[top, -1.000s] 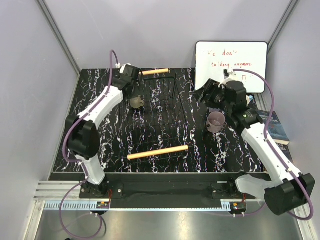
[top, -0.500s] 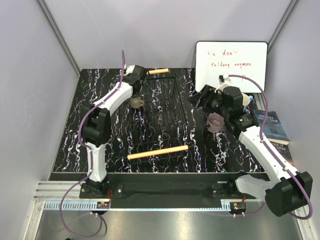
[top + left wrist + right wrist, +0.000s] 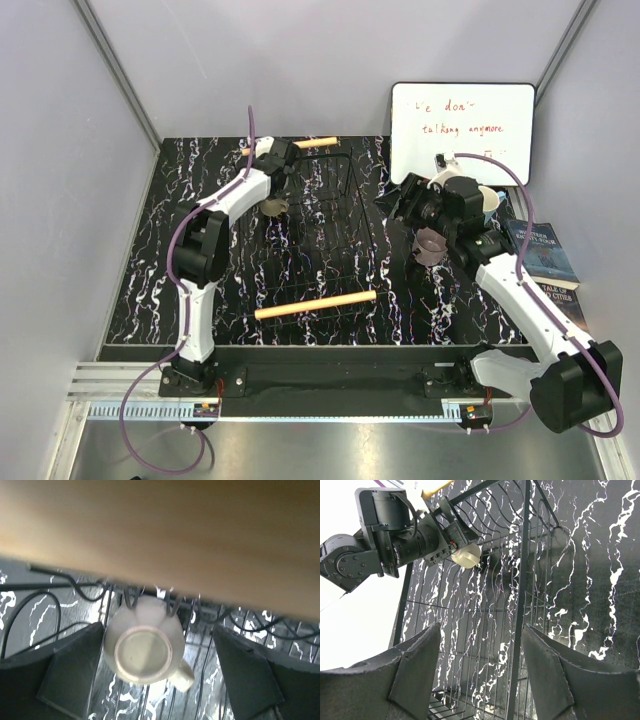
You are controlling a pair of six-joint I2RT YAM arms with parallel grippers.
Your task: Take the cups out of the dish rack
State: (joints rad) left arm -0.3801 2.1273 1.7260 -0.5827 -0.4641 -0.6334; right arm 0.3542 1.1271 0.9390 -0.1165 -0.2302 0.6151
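Note:
The dish rack (image 3: 330,235) lies mid-table, a wooden bar (image 3: 315,304) at each end. An olive-grey mug (image 3: 274,206) stands upside down at its far left, the only cup on it. In the left wrist view the mug (image 3: 142,652) shows its base, handle to the lower right. My left gripper (image 3: 150,680) is open, with one finger on each side of the mug and clear of it. My right gripper (image 3: 400,195) hovers at the rack's right edge. It is open and empty (image 3: 482,670), facing the rack wires (image 3: 520,610). A mauve cup (image 3: 432,243) stands on the table under the right arm.
A whiteboard (image 3: 462,130) leans at the back right. Books (image 3: 548,258) lie at the table's right edge. Something light blue and cup-like (image 3: 489,200) shows behind the right wrist. The rack's far wooden bar (image 3: 160,530) fills the top of the left wrist view, close to the camera.
The left arm has swung right along the rack's far end, bringing its gripper over the mug. The right gripper has shifted slightly left toward the rack. The mauve cup stays put.

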